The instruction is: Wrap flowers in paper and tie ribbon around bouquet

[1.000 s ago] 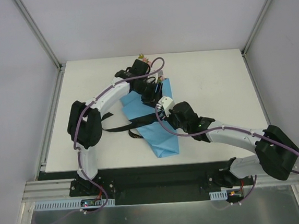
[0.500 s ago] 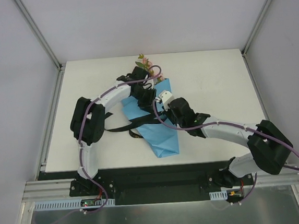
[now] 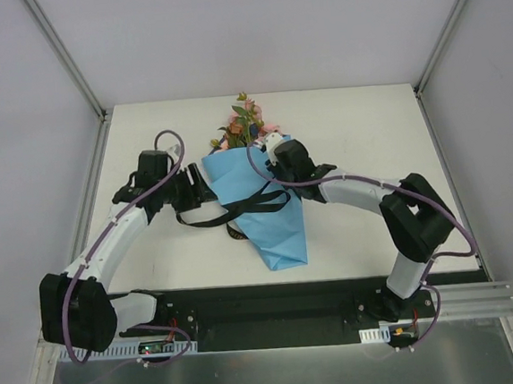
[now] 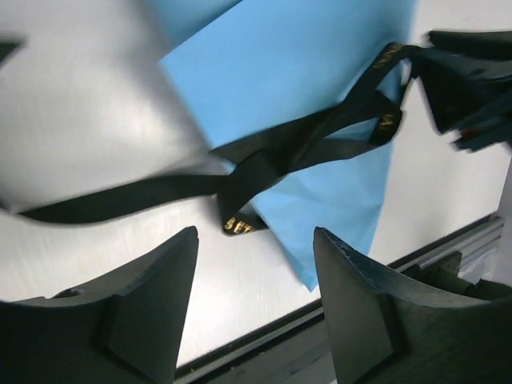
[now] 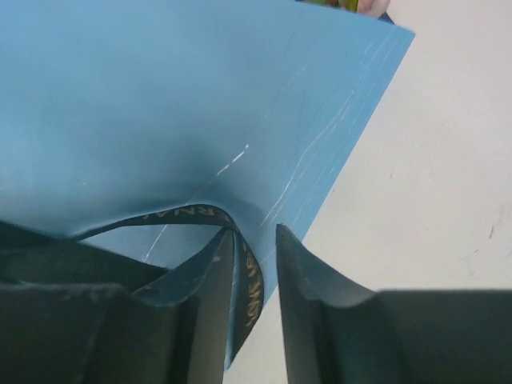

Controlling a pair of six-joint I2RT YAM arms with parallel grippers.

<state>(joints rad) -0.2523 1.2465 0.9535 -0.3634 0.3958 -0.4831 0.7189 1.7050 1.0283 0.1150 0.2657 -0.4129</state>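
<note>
The bouquet is lying mid-frame, the ribbon looping across it. Left of it the left gripper is hanging wide apart, empty. The right gripper, at its right edge, is gaping narrowly around the ribbon.

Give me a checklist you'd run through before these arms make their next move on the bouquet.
1. Flowers inside the paper cone: ok, blooms poke out of the wide top.
2. Black ribbon lying across the cone: ok.
3. Ribbon knotted tight: cannot tell.
4. Left gripper free to work: ok, open and empty, with the ribbon just ahead.
5. Right gripper holding the ribbon: not ok, its jaws are slightly parted and the ribbon looks loose between them.
</note>
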